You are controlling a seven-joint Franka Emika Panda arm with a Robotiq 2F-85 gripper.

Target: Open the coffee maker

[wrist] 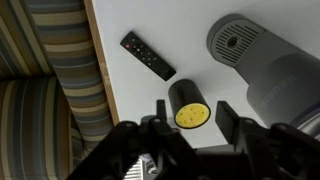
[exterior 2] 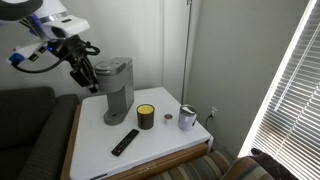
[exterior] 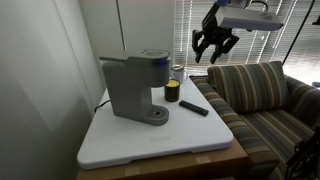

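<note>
Aloft, the gripper, fingers spread, hovers beside the coffee maker; a misjudged descent could topple the can next to it instead of meeting the lid.

Arm: white glossy links, rounded casings. Gripper: black, boxy body, two chunky jointed fingers, dark and blurred in wrist view. Black cable loops beside wrist in an exterior view.
</note>
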